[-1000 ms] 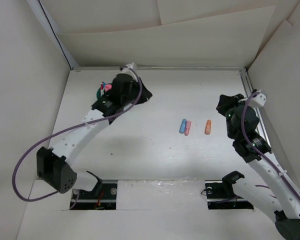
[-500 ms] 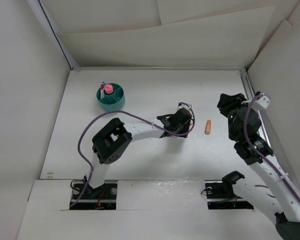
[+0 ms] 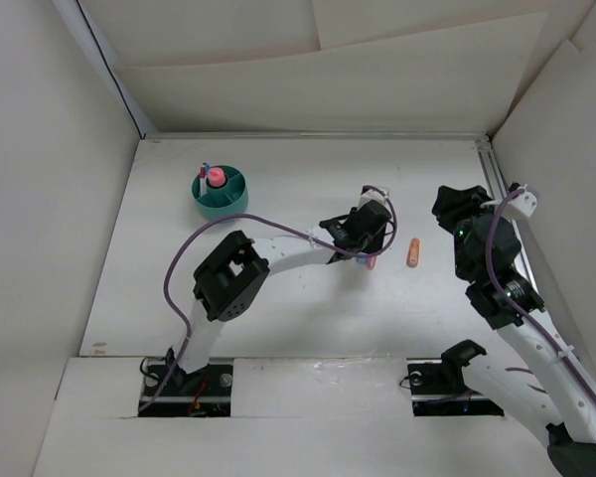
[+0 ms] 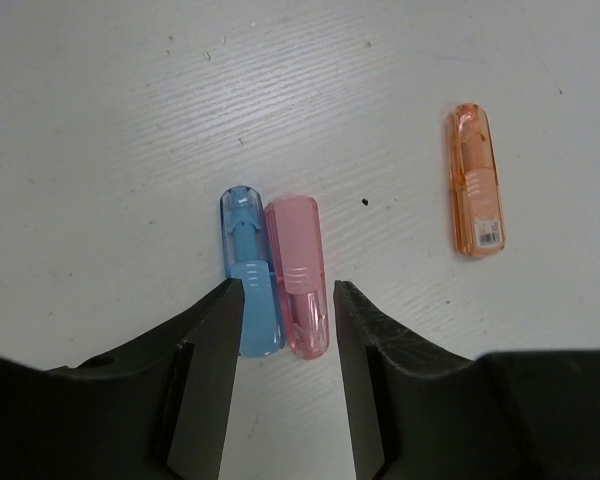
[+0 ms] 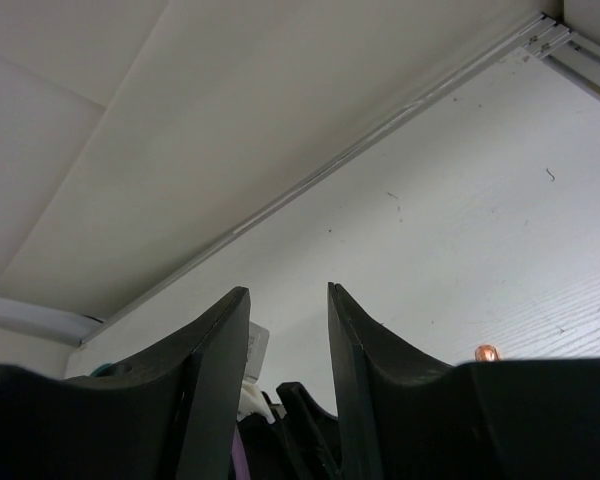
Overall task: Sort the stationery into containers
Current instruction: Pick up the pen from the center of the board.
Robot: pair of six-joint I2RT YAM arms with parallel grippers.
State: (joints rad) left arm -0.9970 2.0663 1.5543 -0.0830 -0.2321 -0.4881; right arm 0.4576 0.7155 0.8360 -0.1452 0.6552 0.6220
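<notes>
A teal cup (image 3: 220, 194) stands at the back left of the table, with a pink piece and thin pens upright in it. In the left wrist view a blue piece (image 4: 250, 270) and a pink piece (image 4: 298, 275) lie side by side. An orange piece (image 4: 476, 180) lies apart to their right. My left gripper (image 4: 285, 290) is open just above the pair, with the near end of the pink piece between its fingertips. From above, the left gripper (image 3: 366, 246) covers most of both pieces; only their near ends show. My right gripper (image 5: 288, 295) is open and holds nothing, raised near the orange piece (image 3: 413, 252).
White walls close in the table on the left, back and right. A metal rail (image 3: 497, 179) runs along the right edge. The left arm's purple cable (image 3: 278, 231) arcs over the table's middle.
My left arm has swung from the teal cup to the middle of the table, over the blue and pink pieces. The right arm has barely moved.
</notes>
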